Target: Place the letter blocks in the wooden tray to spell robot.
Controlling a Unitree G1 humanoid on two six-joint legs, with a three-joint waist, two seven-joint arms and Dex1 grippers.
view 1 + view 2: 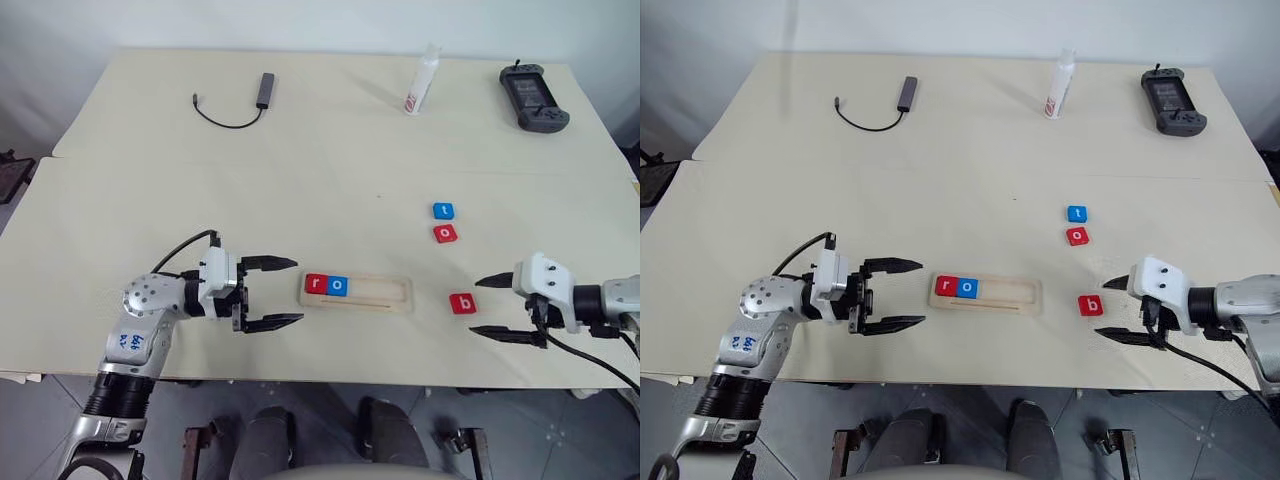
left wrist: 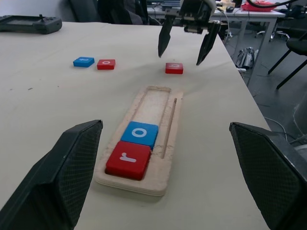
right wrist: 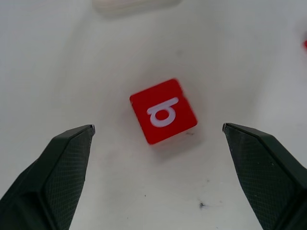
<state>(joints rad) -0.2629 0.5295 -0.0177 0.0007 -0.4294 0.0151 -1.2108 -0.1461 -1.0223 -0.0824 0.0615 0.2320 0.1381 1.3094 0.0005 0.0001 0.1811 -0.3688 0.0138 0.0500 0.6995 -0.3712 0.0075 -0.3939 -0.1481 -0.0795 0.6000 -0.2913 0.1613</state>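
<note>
Pale-wood grooved tray (image 1: 380,292) is holding red r (image 1: 316,284) and blue o (image 1: 338,285); both grippers, left (image 1: 284,293) and right (image 1: 486,306), are gaping empty, red b (image 1: 462,303) lying loose near the table edge (image 1: 400,377).

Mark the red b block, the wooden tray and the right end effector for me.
red b block (image 3: 163,111), right wrist view, its lettered top face.
wooden tray (image 1: 385,291), left eye view, bare groove.
right end effector (image 1: 486,306), left eye view, midway between its open fingertips.

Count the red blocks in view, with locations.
3. Red r at the tray's left end, beside the blue o. Red o on the table just below the blue t. Red b right of the tray. None seem hidden.
</note>
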